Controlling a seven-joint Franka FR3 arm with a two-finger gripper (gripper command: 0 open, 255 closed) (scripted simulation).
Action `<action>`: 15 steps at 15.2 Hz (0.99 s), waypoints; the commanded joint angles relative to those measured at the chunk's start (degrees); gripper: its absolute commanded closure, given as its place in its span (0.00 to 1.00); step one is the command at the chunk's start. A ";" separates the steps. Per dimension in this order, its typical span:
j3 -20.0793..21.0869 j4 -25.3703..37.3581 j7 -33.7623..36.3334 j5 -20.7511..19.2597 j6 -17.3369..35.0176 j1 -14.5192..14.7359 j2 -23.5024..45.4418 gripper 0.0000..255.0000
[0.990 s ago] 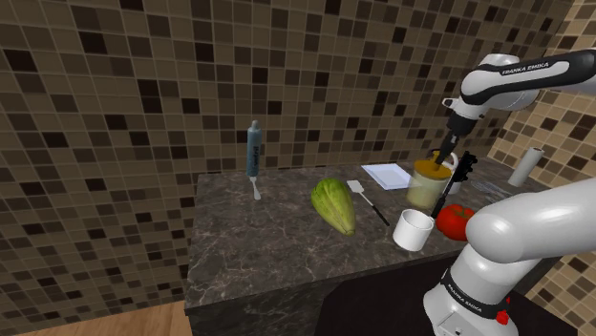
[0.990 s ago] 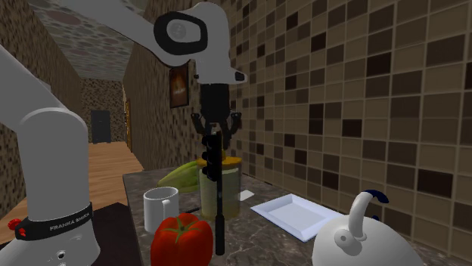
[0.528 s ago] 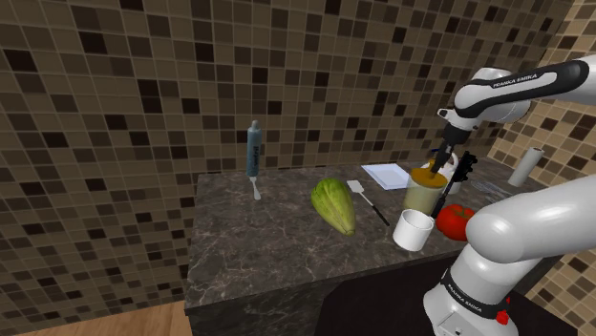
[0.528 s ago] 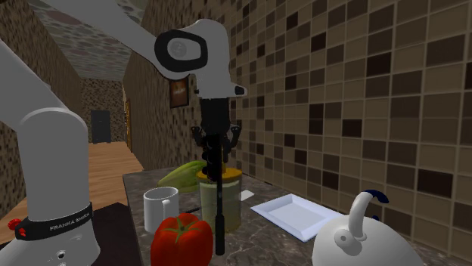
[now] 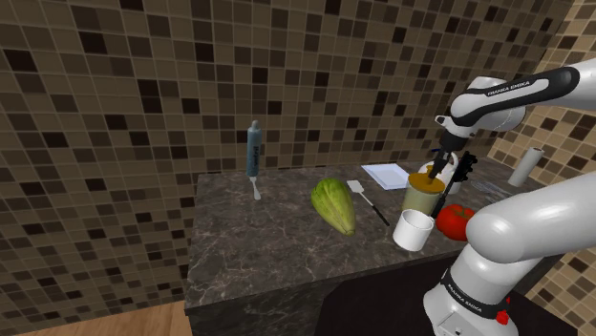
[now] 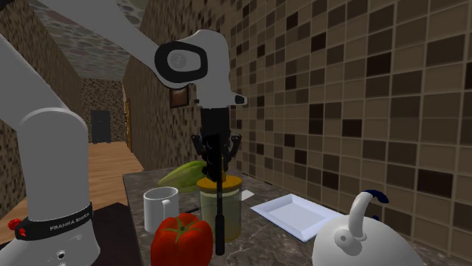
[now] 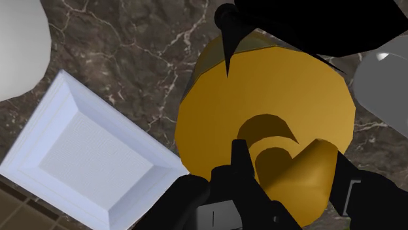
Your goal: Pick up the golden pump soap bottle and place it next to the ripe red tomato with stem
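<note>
The gripper (image 7: 288,171) hangs straight above the upright soap bottle (image 7: 261,104), fingers (image 7: 238,160) closed on its pump head, holding it; it still has to be set down by the tomato and released

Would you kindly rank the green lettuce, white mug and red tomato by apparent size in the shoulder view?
1. green lettuce, clearly largest.
2. white mug and red tomato look alike; the arm covers part of the tomato.

I'm reading this as a home kitchen: brown mosaic-tiled walls (image 5: 143,86), dark marble countertop (image 5: 258,248) carrying a lettuce (image 5: 333,204), tomato (image 5: 457,221), white mug (image 5: 415,230), spatula (image 5: 368,199) and white kettle (image 6: 363,242), plus wood floor (image 6: 110,162) and a framed picture (image 6: 179,97) down the hallway
</note>
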 commanded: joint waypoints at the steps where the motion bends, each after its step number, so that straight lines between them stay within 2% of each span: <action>1: -0.01 -0.01 0.00 -0.01 0.06 0.00 0.00 1.00; 3: -0.01 -0.01 0.00 -0.01 0.06 0.00 0.00 1.00; 4: -0.01 0.01 -0.01 0.00 0.05 0.00 0.01 0.00; 9: -0.01 0.00 0.00 -0.01 0.05 0.00 0.00 0.00; 13: 2.73 4.65 0.32 0.66 -8.71 -0.76 -4.15 0.00; 15: 2.74 4.64 0.31 0.67 -8.71 -0.78 -4.16 0.00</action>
